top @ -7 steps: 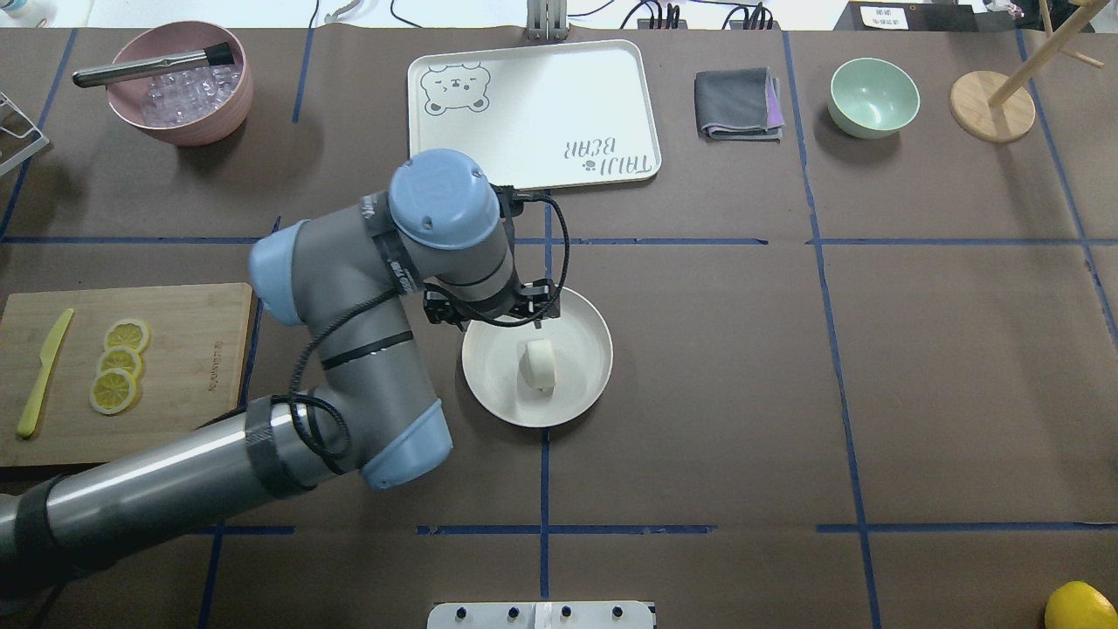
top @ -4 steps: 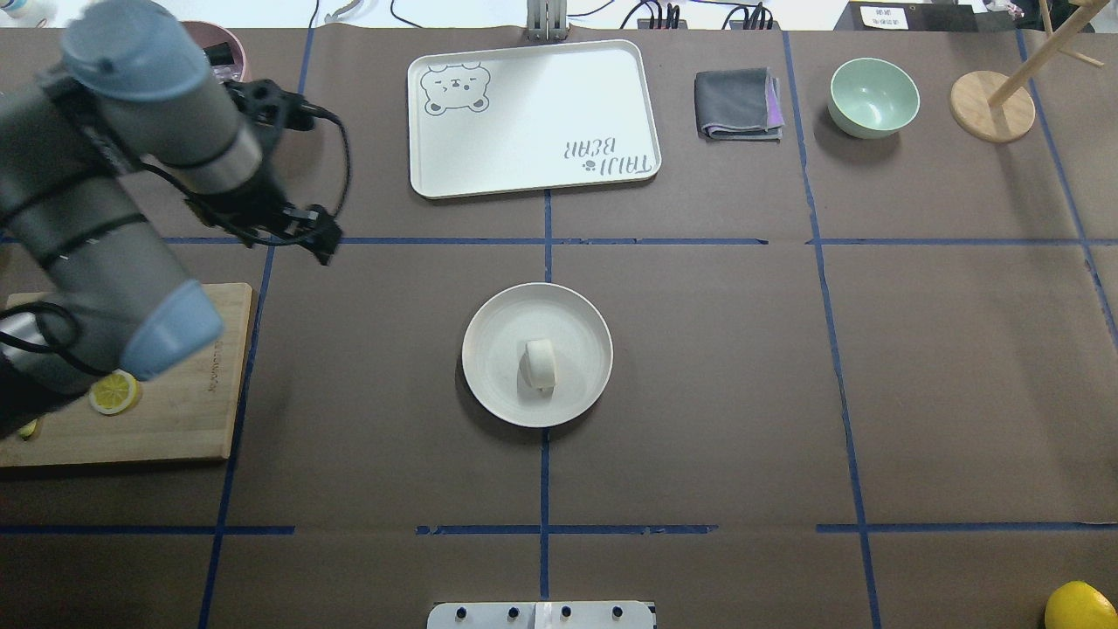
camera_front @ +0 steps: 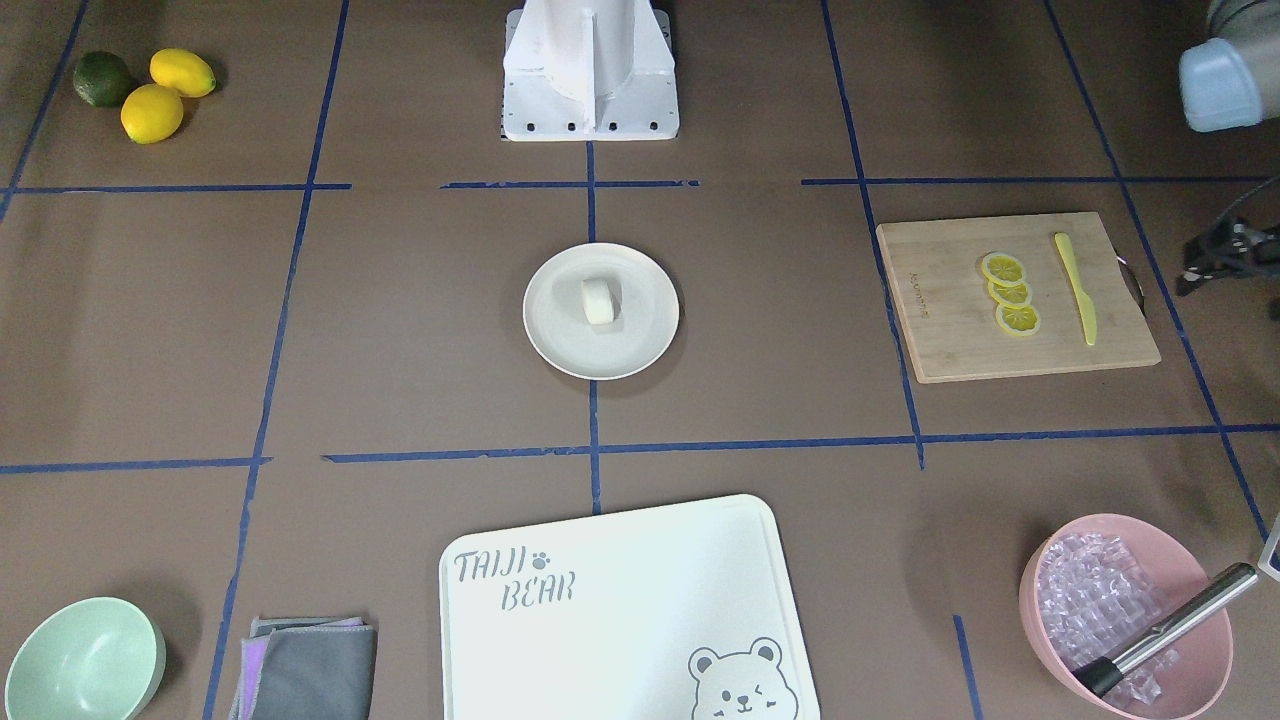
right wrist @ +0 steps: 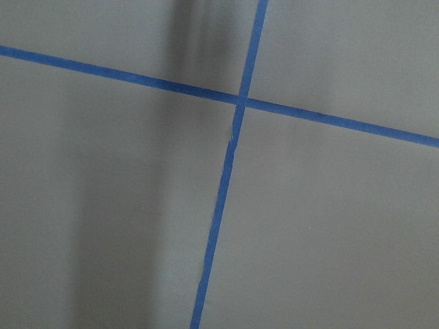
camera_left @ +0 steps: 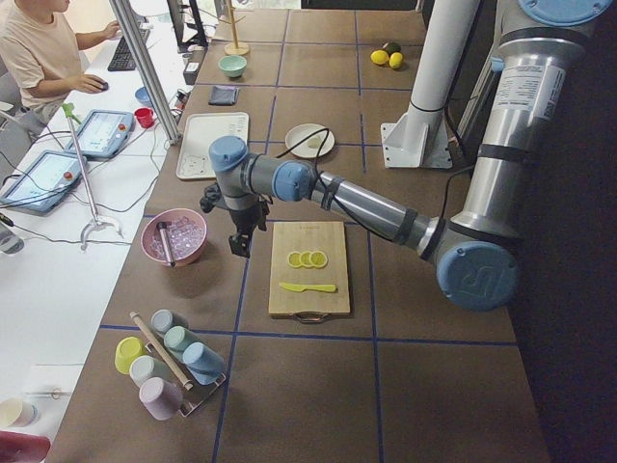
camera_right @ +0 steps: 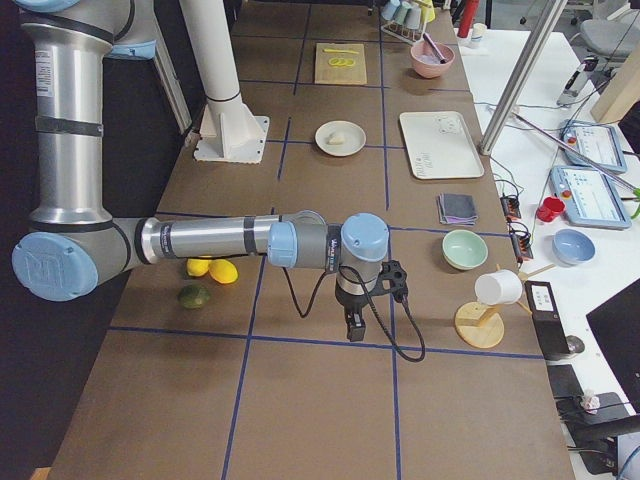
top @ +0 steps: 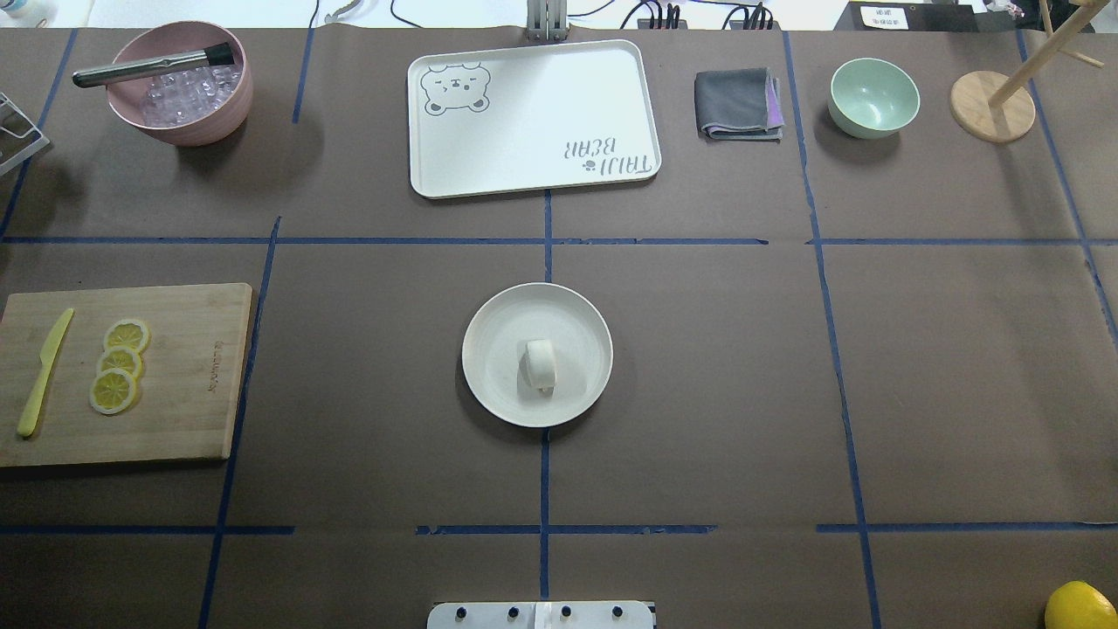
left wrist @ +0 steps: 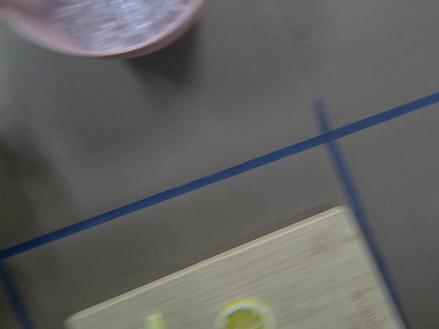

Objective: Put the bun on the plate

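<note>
A small white bun (top: 540, 365), smooth and shaped like a short rounded cylinder, is seen resting on the plate (top: 580, 328), close to its middle and slightly toward the robot's side. It appears to be set on its curved side, with one flat face turned sideways. Nothing is gripping it. The plate is round, shallow, cream-coloured and plain, with a slightly raised rim. It is laid flat at the centre of the brown desk (top: 742, 367), over a blue tape line (top: 545, 476).
</note>
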You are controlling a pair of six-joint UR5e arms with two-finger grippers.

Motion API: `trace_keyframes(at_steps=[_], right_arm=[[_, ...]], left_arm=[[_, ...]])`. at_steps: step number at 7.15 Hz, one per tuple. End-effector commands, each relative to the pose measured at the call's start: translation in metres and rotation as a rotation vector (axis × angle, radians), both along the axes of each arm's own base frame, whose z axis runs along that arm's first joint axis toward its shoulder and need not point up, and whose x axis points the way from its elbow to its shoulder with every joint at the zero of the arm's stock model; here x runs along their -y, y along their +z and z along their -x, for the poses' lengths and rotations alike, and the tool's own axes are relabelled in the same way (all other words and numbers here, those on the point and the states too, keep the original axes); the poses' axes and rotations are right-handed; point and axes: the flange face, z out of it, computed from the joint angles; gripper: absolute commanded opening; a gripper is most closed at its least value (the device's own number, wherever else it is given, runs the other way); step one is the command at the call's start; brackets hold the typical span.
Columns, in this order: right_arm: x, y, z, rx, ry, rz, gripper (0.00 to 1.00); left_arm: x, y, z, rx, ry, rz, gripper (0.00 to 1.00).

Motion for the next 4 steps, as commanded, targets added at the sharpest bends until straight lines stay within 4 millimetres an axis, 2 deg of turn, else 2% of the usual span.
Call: trace_keyframes(at_steps=[1,2,3,4], right_arm=[[0.000,0.000,0.000,0.000,0.000,0.000,1.00],[0.000,0.001,0.000,0.000,0.000,0.001,1.00],[0.000,-0.001,0.000,0.000,0.001,-0.001,1.00],[0.000,0.000,0.000,0.000,0.001,0.001,1.00]], left_arm=[[-0.065,0.109,0.079,-0.047,-0.055,0.091,1.00],[-0.088,0.135,0.079,-0.042,-0.059,0.137,1.00],[-0.091,0.154,0.095,-0.042,-0.098,0.174,1.00],[-0.091,0.147,0.121,-0.047,-0.155,0.158,1.00]])
